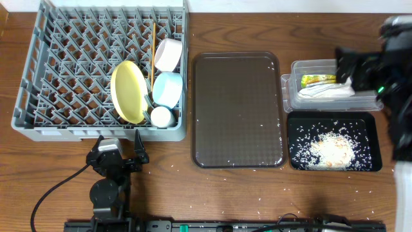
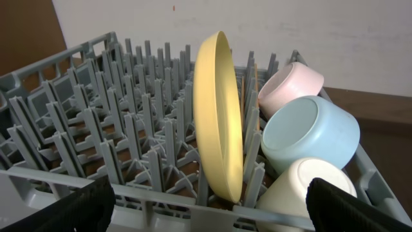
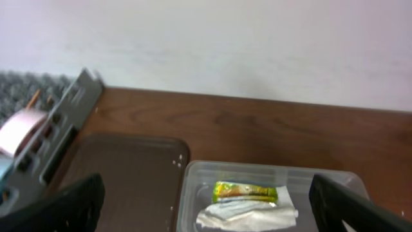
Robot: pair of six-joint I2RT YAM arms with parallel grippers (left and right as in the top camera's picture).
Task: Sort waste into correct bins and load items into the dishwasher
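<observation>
Seemingly finished; left gripper [image 1: 119, 142] and right gripper [image 1: 345, 69] empty, fingers spread. Risks toppling the upright yellow plate [image 1: 129, 90] by nudging the dish rack [image 1: 29, 80], or snagging the clear tub [image 1: 288, 96] at right.

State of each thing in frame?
Round yellow plate: on edge in grey plastic dish rack.
Light blue bowl: on its side in rack.
White bowl: on its side in rack.
Small white cup: in rack.
Thin wooden chopsticks: in rack.
Green-and-yellow snack wrapper: in clear plastic tub.
Crumpled white paper: in tub.
White rice grains: mostly in black tray.
Left tool: open, empty.
Right tool: open, empty.
</observation>
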